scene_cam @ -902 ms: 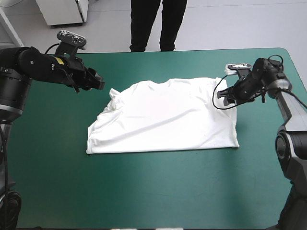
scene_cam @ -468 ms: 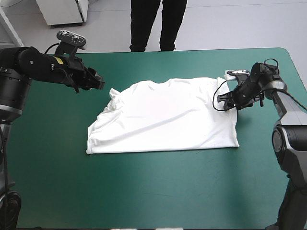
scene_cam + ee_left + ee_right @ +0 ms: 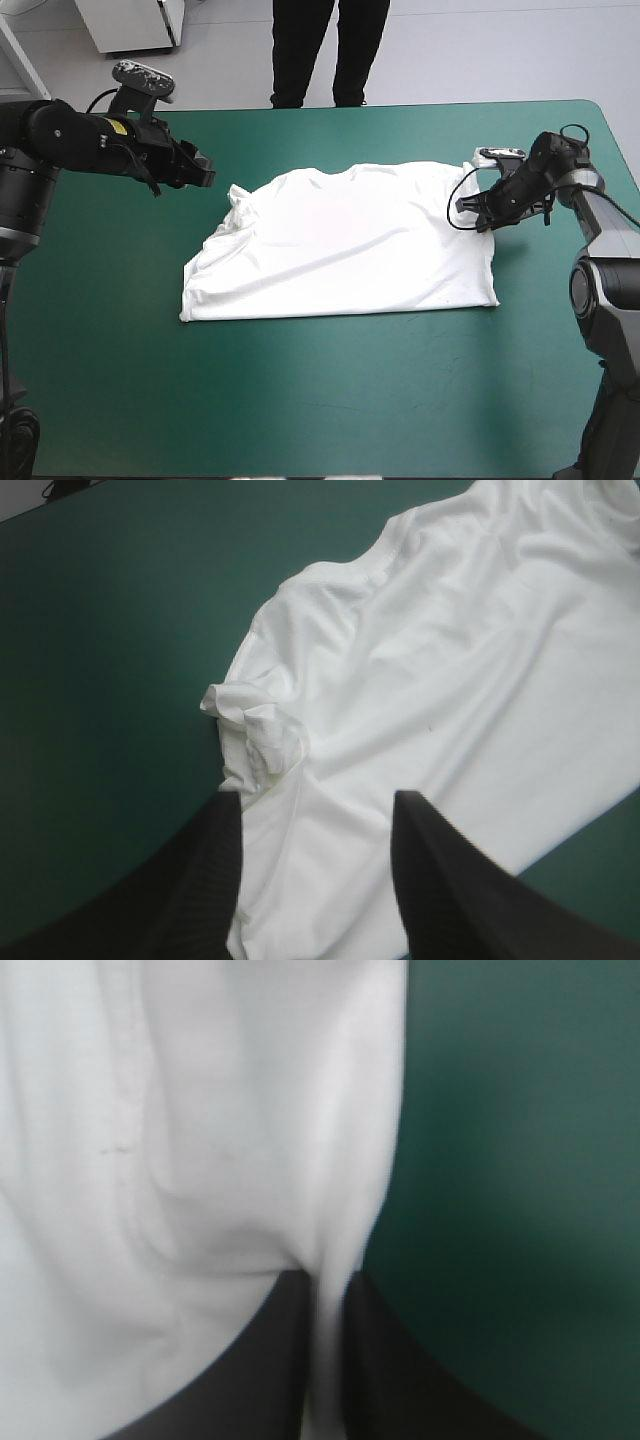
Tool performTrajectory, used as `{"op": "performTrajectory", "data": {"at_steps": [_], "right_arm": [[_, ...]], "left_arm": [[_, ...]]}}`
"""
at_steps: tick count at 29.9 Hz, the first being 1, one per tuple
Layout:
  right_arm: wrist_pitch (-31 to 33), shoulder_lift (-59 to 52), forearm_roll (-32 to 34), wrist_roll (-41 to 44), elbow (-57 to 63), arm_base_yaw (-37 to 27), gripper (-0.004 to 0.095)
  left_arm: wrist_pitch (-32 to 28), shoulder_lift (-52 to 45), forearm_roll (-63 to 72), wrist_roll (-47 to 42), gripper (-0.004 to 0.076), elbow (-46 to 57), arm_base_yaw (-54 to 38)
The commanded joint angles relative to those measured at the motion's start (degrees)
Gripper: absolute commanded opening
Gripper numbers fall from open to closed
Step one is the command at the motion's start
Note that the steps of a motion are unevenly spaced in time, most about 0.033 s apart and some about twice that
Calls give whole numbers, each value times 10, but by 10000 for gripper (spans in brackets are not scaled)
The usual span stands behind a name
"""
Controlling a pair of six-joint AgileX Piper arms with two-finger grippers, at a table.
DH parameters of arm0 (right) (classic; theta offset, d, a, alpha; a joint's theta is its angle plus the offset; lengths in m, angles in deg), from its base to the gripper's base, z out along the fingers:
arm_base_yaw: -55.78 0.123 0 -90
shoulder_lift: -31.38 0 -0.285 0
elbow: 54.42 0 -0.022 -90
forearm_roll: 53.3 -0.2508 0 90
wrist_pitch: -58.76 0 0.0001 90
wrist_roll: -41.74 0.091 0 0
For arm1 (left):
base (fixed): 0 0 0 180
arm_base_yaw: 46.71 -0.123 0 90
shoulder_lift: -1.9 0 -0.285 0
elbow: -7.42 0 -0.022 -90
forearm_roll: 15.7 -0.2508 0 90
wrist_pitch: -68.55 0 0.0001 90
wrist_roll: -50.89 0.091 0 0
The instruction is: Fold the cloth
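The white T-shirt (image 3: 345, 245) lies spread mostly flat on the teal-green cover, its left sleeve bunched into a small crumple (image 3: 255, 735). My left gripper (image 3: 203, 170) hovers left of that crumpled sleeve, open, with the shirt (image 3: 440, 680) showing ahead of and between its fingers (image 3: 450, 880). At the shirt's far right corner my right gripper (image 3: 478, 212) is low on the table. In the right wrist view its fingers (image 3: 250, 1370) are all but shut with a fold of the shirt's edge (image 3: 325, 1290) pinched between them.
Bare teal-green cover (image 3: 320, 400) stretches in front of the shirt and on both sides. The table's far edge (image 3: 400, 104) runs just behind the shirt's collar.
My right gripper has dropped lower onto the shirt's right corner. The left gripper has barely moved.
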Motion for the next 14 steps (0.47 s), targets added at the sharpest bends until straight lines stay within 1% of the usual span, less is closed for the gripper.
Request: {"op": "performTrajectory", "data": {"at_steps": [1, 6, 14], "right_arm": [[0, -30, -29, -14, -16, -3, -11], [15, -38, -31, -11, -17, -3, -11], [27, -75, -60, -11, -17, -1, -11]], "left_arm": [[12, -30, 12, -5, 344, -15, 1], [12, -38, 12, -5, 344, -15, 1], [14, -39, 14, -5, 344, -15, 1]]}}
